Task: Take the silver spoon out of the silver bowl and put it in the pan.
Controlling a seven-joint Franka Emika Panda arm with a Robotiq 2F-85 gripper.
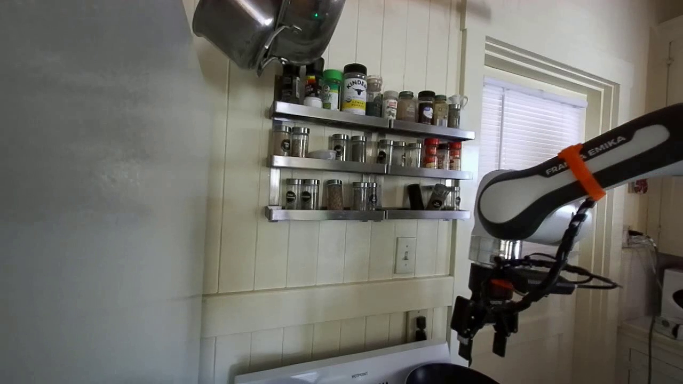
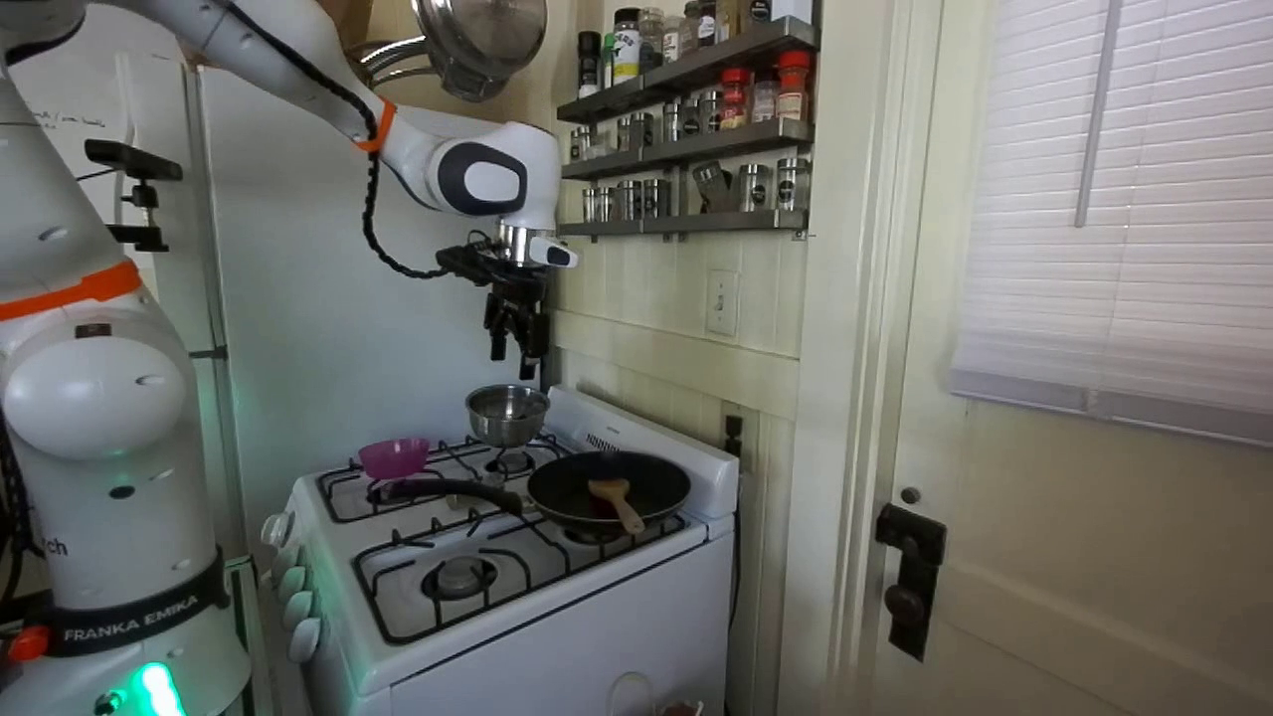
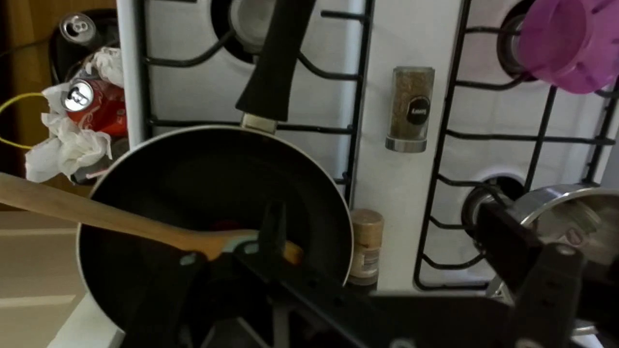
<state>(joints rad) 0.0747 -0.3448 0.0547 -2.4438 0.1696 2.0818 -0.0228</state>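
The silver bowl [image 2: 507, 423] stands on the back burner grate, and its rim [image 3: 556, 195] shows at the right of the wrist view. Inside it I see a blurred pinkish and greenish patch; I cannot make out the silver spoon. The black pan [image 2: 557, 482] sits on the neighbouring back burner with a wooden utensil [image 2: 617, 502] in it. In the wrist view the pan [image 3: 193, 164] fills the left. My gripper [image 2: 513, 360] is open and empty, above the stove. It also shows in an exterior view [image 1: 483, 346] and the wrist view [image 3: 387, 217]; one finger overlaps the pan, one the bowl's edge.
A pink bowl [image 2: 395, 458] stands on the front burner beside the silver bowl. A spice jar [image 3: 412, 108] lies between the grates, and a tan-capped bottle [image 3: 366, 246] is beside the pan. Spice shelves [image 1: 368, 165] and a hanging pot [image 1: 240, 32] are on the wall side.
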